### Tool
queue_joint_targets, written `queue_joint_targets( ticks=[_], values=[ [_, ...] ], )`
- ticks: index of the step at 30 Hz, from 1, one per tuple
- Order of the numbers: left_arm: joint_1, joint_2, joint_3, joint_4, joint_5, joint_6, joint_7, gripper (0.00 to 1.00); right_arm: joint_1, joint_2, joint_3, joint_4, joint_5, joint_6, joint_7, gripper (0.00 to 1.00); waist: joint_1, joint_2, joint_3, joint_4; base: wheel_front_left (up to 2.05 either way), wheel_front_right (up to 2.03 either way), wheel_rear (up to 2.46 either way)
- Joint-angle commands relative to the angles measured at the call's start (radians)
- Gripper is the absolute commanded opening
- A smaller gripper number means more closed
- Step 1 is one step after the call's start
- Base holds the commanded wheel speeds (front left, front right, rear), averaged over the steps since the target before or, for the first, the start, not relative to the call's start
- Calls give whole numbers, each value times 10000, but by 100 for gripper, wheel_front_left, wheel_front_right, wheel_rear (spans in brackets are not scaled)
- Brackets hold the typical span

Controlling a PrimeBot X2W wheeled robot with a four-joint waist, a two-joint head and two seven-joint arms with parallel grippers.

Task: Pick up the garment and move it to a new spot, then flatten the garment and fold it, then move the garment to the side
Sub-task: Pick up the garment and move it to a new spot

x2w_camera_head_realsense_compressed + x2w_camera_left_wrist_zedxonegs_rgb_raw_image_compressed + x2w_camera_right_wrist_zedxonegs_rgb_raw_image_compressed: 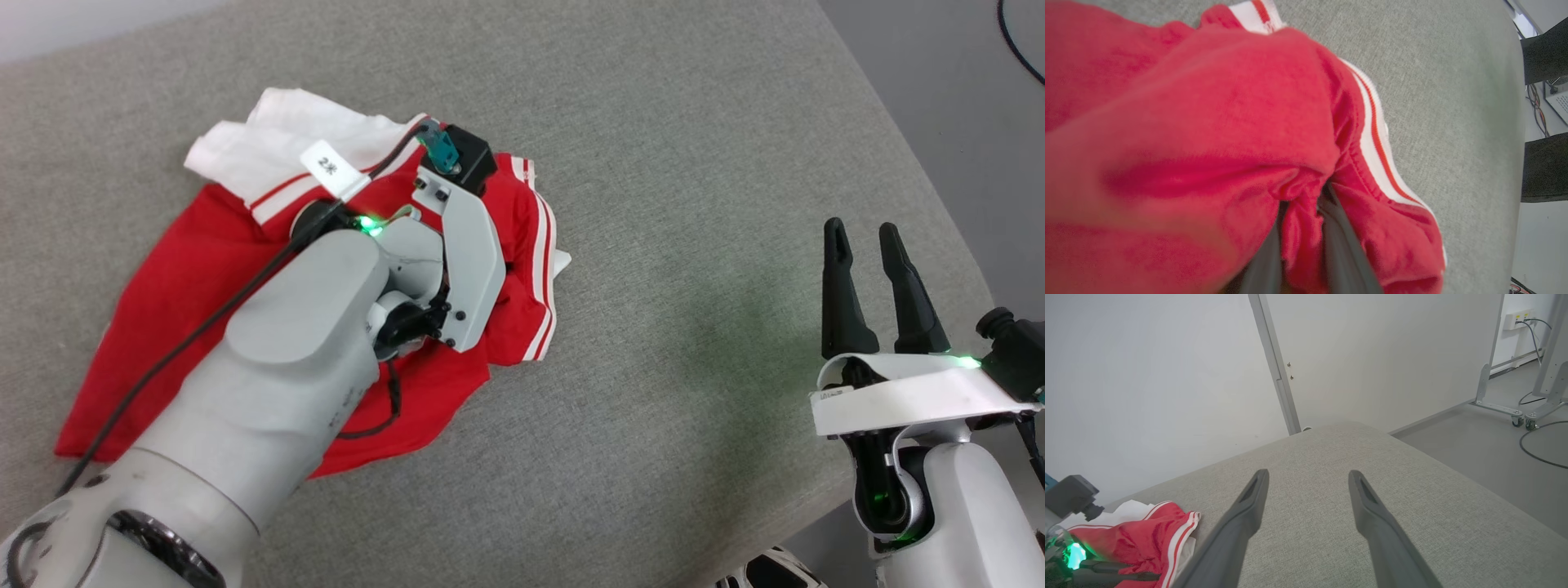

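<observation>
Closest to my head camera is the pale left forearm [269,367], reaching down over the garment [180,286]. The garment lies crumpled on the left part of the grey padded surface [669,163]. Through the left wrist camera I see the left gripper [1304,204] with its two dark fingers [1343,249] drawn in on a fold of the red cloth, which is pinched between them. A white sleeve [269,139] is bunched at the far end of the heap, and the striped trim [543,253] runs along the edge facing the middle of the surface. My right gripper [861,230] is well apart from the garment, near the surface's right edge. Its jaws are spread wide with nothing between them, pointing out over bare grey cloth.
</observation>
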State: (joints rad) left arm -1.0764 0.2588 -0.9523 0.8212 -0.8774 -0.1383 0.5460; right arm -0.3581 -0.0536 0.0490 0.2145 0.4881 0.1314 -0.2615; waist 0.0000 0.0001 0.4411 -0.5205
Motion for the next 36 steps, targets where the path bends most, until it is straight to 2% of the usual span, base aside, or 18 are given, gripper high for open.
queue_joint_targets(
  ticks=[1,2,3,4,5,6,11,12,19,27,33,36],
  values=[
    [1044,223,-690,783,92,160,329,8,4,34,45,-1,-63,-14,-47,100,0,-1,22,25,0,0,0],
    [996,266,-793,763,60,169,208,20,-4,34,46,-7,-130,-14,-48,100,0,-1,-33,112,0,0,0],
    [918,306,-849,737,21,169,55,38,-16,28,31,-9,-214,-14,-48,100,0,-1,-100,216,0,0,0],
    [828,323,-906,717,-3,169,-70,69,-28,28,15,-8,-279,-14,-48,100,0,-1,-179,338,0,0,0],
    [740,308,-985,706,-29,169,-198,93,-17,27,-38,-4,-364,-14,-48,100,0,-1,-275,497,0,0,0],
    [659,320,-1018,736,-47,169,-338,100,-9,24,-61,5,-462,-14,-48,100,0,-1,-373,645,0,0,0],
    [281,313,-1064,468,-337,192,-1249,100,165,21,-219,95,-1032,-14,-47,100,0,-1,-1086,1550,0,0,0],
    [281,313,-1064,468,-337,192,-1249,100,165,21,-219,95,-1032,-14,-47,100,0,-1,-1086,1550,0,0,0],
    [280,82,-814,-652,-1146,96,-2875,100,549,17,-376,262,-1841,-14,-47,100,0,-1,-2078,2827,0,0,0],
    [1394,489,-472,-1606,-1693,94,-4881,100,1027,-318,-562,429,-2314,-14,-48,100,0,-1,-2784,4008,0,0,0],
    [2831,797,-110,-1370,-1702,242,-6888,100,1355,-645,-643,605,-2464,-14,-47,100,0,-1,-3181,4646,0,0,0],
    [3519,774,307,-1247,-1981,332,-7687,100,1554,-783,-786,634,-2453,-14,-47,100,0,-1,-3344,4967,0,0,0]
  ],
)
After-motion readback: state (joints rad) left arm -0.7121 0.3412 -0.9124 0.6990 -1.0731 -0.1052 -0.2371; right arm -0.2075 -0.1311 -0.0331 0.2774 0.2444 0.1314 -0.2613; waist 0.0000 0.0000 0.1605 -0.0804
